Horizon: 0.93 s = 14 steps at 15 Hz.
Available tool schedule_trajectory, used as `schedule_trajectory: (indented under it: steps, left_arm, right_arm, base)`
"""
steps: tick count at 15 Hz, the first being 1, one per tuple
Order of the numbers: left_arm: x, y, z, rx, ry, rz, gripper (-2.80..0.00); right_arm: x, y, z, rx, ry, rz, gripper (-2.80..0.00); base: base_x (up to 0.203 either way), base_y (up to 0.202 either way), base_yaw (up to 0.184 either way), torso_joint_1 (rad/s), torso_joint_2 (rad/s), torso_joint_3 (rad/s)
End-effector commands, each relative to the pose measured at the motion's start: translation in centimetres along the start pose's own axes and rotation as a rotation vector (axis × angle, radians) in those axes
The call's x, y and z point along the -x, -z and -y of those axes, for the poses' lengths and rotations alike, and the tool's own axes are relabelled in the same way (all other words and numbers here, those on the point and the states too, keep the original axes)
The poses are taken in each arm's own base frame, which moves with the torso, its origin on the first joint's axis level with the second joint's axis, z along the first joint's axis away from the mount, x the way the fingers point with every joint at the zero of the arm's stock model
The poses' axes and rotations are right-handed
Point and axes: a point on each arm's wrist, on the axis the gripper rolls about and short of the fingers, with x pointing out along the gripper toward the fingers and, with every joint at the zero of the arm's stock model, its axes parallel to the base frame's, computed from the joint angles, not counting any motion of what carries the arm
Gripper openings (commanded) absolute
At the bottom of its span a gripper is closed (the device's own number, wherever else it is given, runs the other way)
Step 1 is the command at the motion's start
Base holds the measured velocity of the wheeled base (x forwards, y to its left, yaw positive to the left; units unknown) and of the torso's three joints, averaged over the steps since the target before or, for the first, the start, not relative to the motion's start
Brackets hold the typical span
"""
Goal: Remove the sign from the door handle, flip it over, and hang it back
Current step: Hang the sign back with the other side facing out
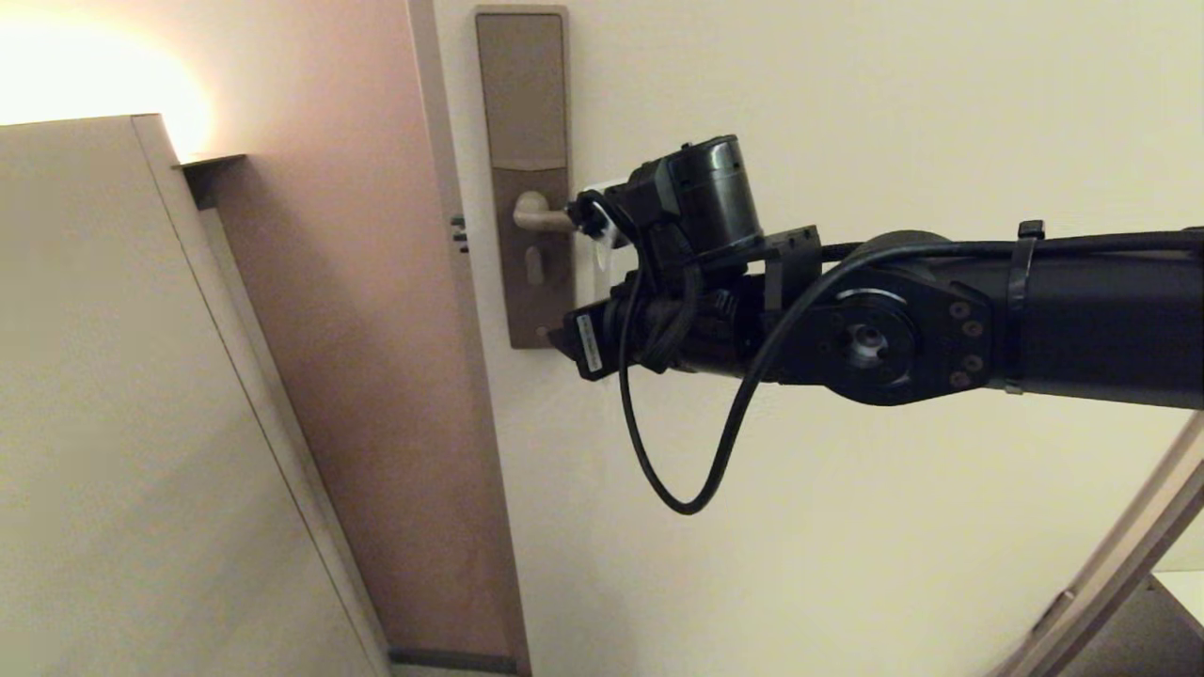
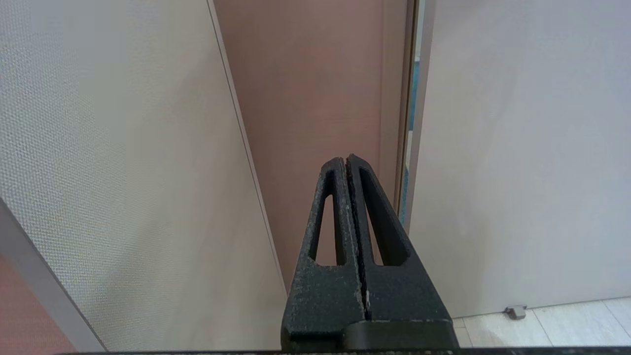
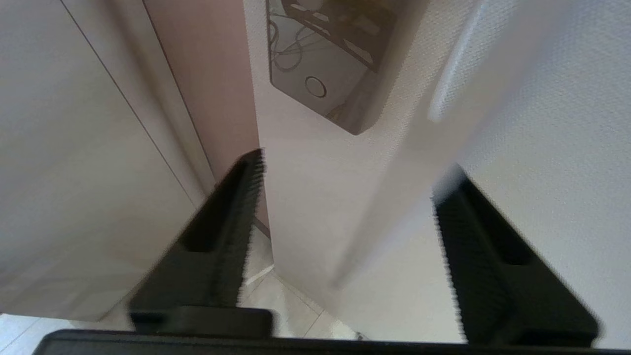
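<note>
The sign (image 1: 607, 246), a white hanger, shows in the head view only as a pale sliver on the lever of the door handle (image 1: 543, 218), hanging against the door (image 1: 847, 113); most of it is hidden behind the right arm's wrist. In the right wrist view a pale, blurred flat panel (image 3: 394, 197) lies between the two spread fingers, probably the sign's face, though no lettering can be read. The handle projects from the tall brown lock plate (image 1: 523, 103) near the door's hinge-free edge, whose lower end, with a round fitting, is seen past the fingers in the right wrist view (image 3: 320, 84). The right gripper (image 3: 347, 192) stands wide, clamped on nothing, its fingertips level with the plate's lower end. The left gripper (image 2: 347, 160) is pressed closed and empty, parked low and facing the gap between door and frame (image 2: 315, 98). Judged risk: the sign, if only loosely seated on the lever, may slide off its rounded end or swing as the fingers withdraw; a finger brushing the panel's edge could drag it off.
</note>
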Motion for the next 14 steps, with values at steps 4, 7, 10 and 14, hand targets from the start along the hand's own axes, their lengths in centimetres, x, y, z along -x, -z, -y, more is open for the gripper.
schedule_trajectory:
  steps: [4,7,10,14]
  left_arm:
    - [0.0,0.0,0.0,-0.001,0.000,0.000,-2.80]
    - [0.0,0.0,0.0,-0.001,0.000,-0.001,-2.80]
    - [0.0,0.0,0.0,-0.001,0.000,-0.001,-2.80]
    - [0.0,0.0,0.0,-0.001,0.001,-0.002,-2.80]
  right_arm:
    - [2.1,-0.2,0.5,-0.006,-0.003,0.004,0.00]
    - [3.9,0.0,1.0,-0.007,-0.003,-0.004,0.00]
    - [5.8,0.5,1.7,-0.008,0.002,-0.012,0.00]
    - [7.3,1.2,2.8,-0.017,0.020,-0.014,0.00]
  base:
    - [0.000,0.000,0.000,0.000,0.00,0.000]
    - [0.000,0.000,0.000,0.000,0.00,0.000]
    - [0.000,0.000,0.000,0.000,0.00,0.000]
    - [0.000,0.000,0.000,0.000,0.00,0.000]
